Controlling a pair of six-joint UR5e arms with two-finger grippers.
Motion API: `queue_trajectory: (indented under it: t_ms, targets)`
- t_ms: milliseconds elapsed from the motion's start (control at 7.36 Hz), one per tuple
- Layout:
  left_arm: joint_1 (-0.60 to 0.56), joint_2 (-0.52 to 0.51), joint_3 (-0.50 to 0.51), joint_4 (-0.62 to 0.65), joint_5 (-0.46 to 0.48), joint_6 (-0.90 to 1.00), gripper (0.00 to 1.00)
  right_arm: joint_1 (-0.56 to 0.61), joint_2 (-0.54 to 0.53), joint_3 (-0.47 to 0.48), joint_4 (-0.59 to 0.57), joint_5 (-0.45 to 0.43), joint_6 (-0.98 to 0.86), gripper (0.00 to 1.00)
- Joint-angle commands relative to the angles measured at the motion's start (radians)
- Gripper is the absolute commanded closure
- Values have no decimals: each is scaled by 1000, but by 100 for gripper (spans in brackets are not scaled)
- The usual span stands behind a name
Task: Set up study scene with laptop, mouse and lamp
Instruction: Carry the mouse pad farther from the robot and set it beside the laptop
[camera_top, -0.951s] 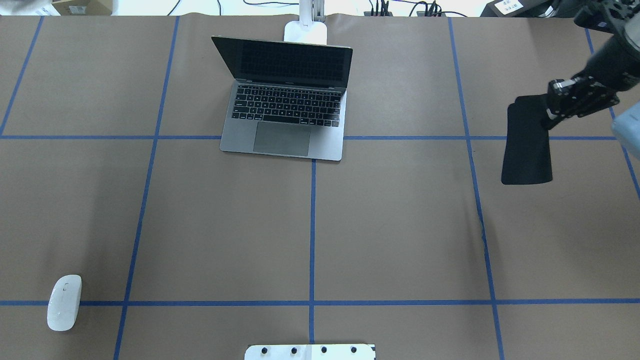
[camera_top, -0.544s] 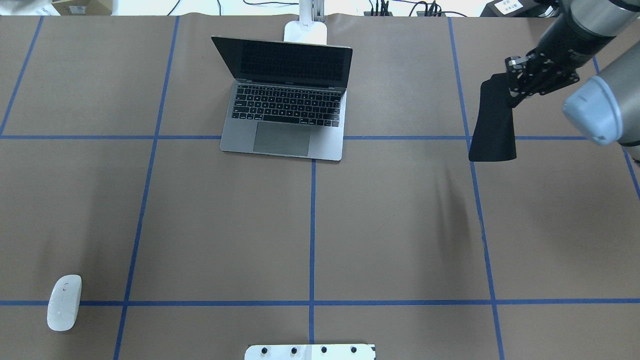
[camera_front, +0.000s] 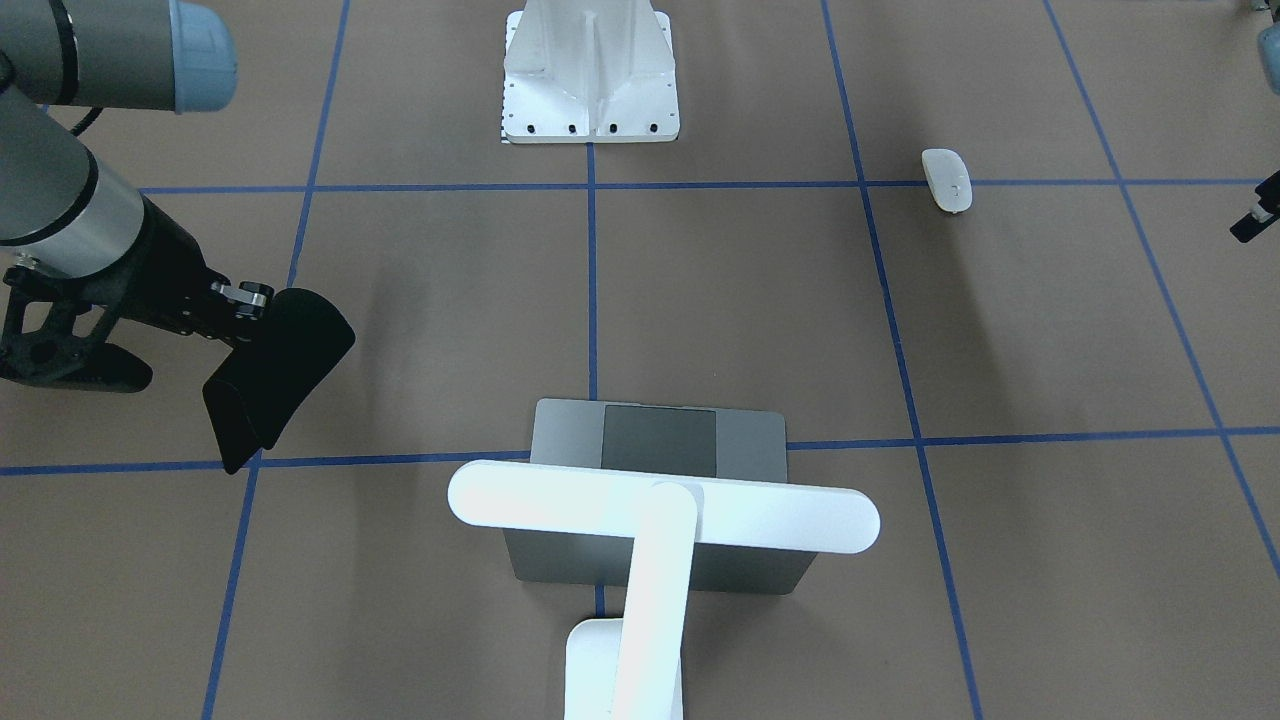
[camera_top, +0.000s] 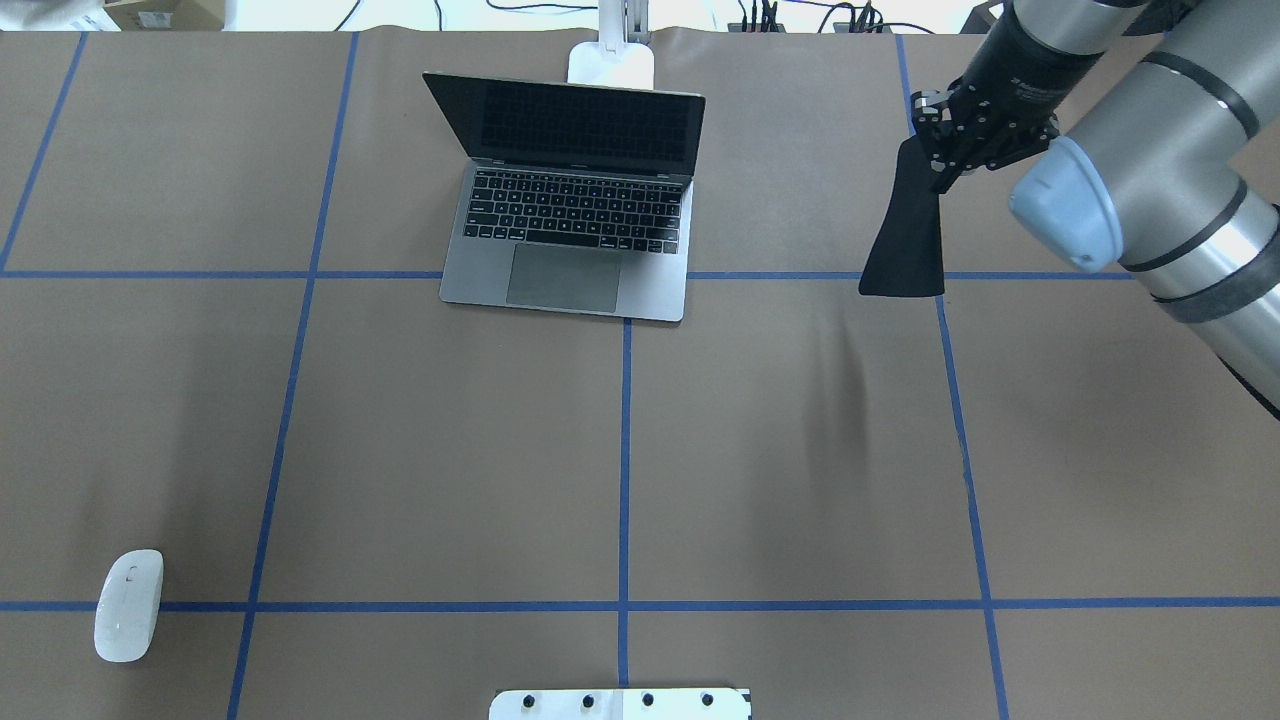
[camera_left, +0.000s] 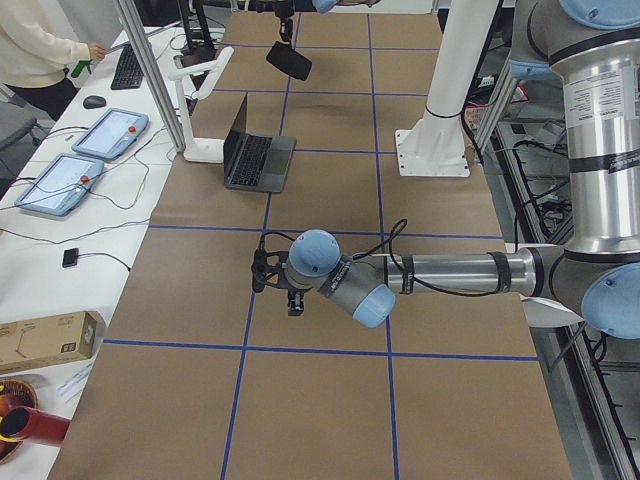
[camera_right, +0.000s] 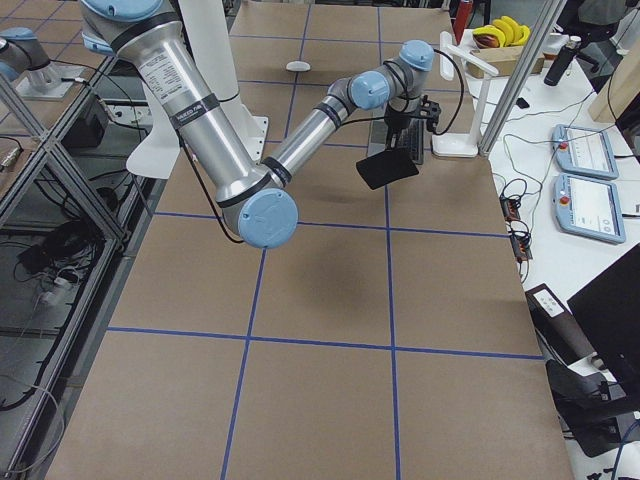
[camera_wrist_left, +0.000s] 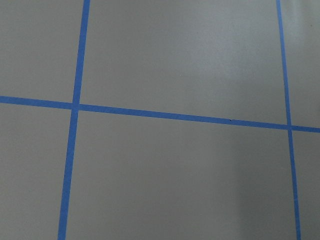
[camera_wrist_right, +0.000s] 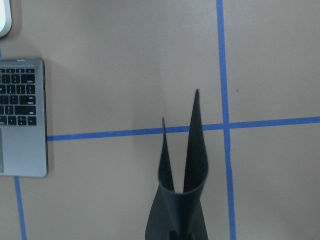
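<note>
laptop (camera_top: 570, 240) open toward white mount (camera_front: 590, 90), lamp (camera_front: 662, 520) bar parallel to hinge

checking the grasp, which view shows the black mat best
The exterior front-facing view: the black mat hangs curled from the right gripper, large and unblocked. Overhead shows it narrow, nearly edge-on; the right wrist view shows only its folded end; both side views show it small.

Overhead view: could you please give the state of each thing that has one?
laptop: open, screen dark.
lamp: upright; lit or not, cannot tell.
mouse: lying flat, ungripped.
right pincer: shut on black mat.
black mat: curled, held in the air.
left pincer: cannot tell.
</note>
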Motion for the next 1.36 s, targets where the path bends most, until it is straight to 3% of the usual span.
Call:
queue_trajectory:
  t_ms: [0,679,815,951,1223]
  targets:
    - [-3,1,1,-1,0,2,4,-49,70,-43,3,-50,77,100]
    - [-7,1,-5,0,-2,2,4,-74,106,-98,55,-114,91,100]
    - [-7,1,-5,0,0,2,4,-76,104,-98,54,-118,91,85]
    - [-7,1,-5,0,0,2,4,-80,107,-98,54,-153,91,1]
    - [-9,1,-8,0,-2,2,4,-83,107,-98,54,-155,91,0]
